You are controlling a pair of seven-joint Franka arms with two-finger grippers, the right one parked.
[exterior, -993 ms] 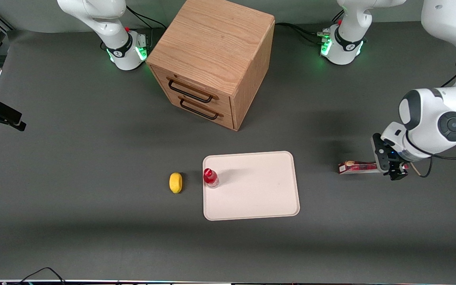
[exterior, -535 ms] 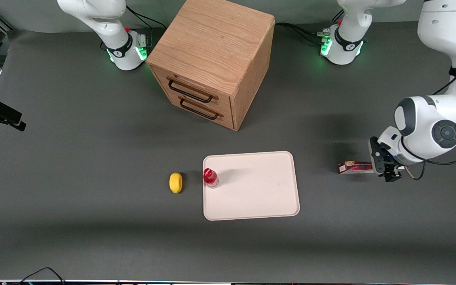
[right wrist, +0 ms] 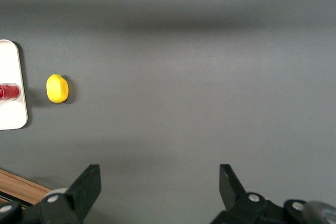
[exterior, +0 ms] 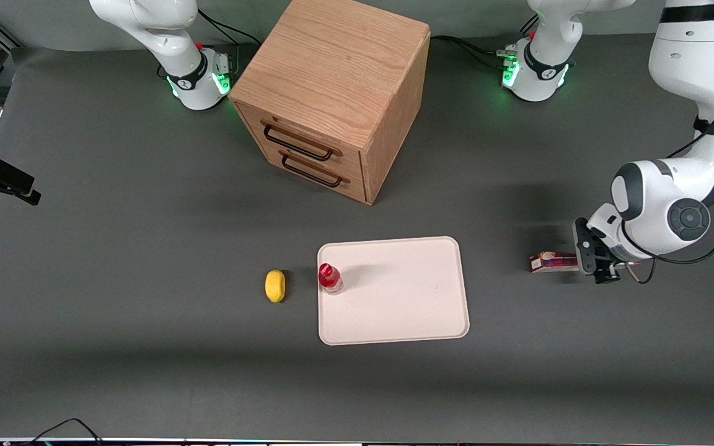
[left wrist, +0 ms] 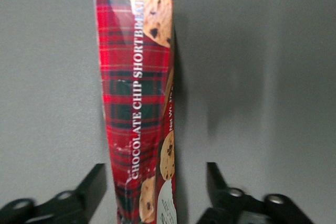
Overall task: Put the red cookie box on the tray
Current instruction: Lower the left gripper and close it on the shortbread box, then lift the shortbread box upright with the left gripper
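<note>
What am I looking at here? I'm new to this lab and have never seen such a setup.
Two robot arms stand at a dark table. One picture looks down from the front; the other two come from cameras on the arms' wrists. The working arm's gripper hangs low over the red cookie box, its open fingers on either side, holding nothing yet. The box lies toward the working arm's end. Midway lies the tray, carrying a small red-capped bottle, with a lemon beside it and a wooden drawer cabinet farther from the front camera.

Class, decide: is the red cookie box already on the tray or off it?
Off it. The red cookie box lies on the table toward the working arm's end, apart from the tray, between the open tool's fingers.
</note>
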